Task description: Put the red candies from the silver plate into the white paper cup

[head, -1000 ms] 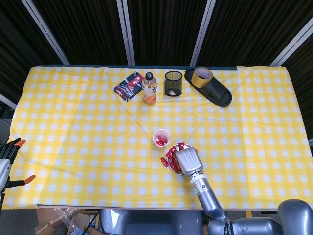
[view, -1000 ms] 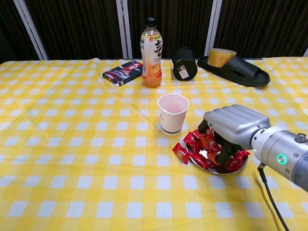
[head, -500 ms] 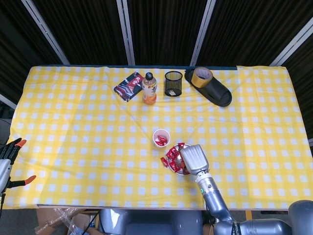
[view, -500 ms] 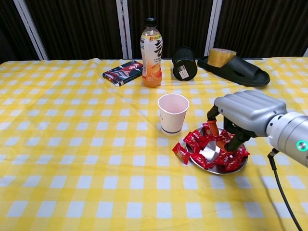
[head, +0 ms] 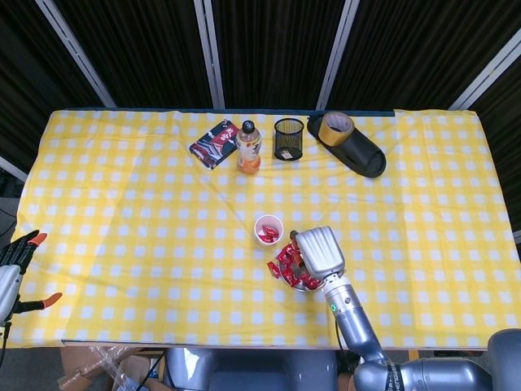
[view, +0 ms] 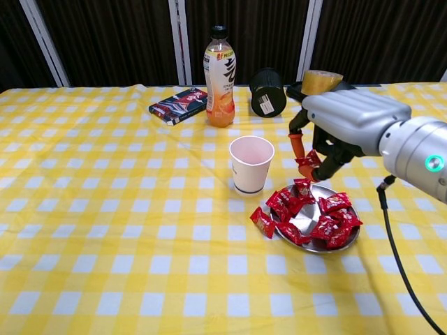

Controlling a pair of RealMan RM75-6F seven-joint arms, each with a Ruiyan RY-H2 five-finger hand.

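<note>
The white paper cup (view: 251, 164) stands mid-table; from above, the cup (head: 268, 230) has red candies inside. Right of it lies the silver plate (view: 318, 249) heaped with red candies (view: 328, 222), and one candy (view: 262, 222) rests on the cloth by its left rim. My right hand (view: 342, 129) hovers above the plate, just right of the cup, pinching a red candy (view: 306, 162) between its fingertips. In the head view the right hand (head: 319, 252) covers part of the plate (head: 303, 288). My left hand (head: 15, 269) sits at the table's lower left edge, fingers spread, holding nothing.
Along the far side stand an orange drink bottle (view: 220, 77), a black mesh pen holder (view: 267, 91), a dark snack packet (view: 178, 105) and a black slipper (view: 349, 105) carrying a tape roll (view: 321, 82). Yellow checked cloth covers the table.
My right hand has risen from the plate with one red candy pinched in its fingers and moved up toward the cup's side. The left hand is unchanged.
</note>
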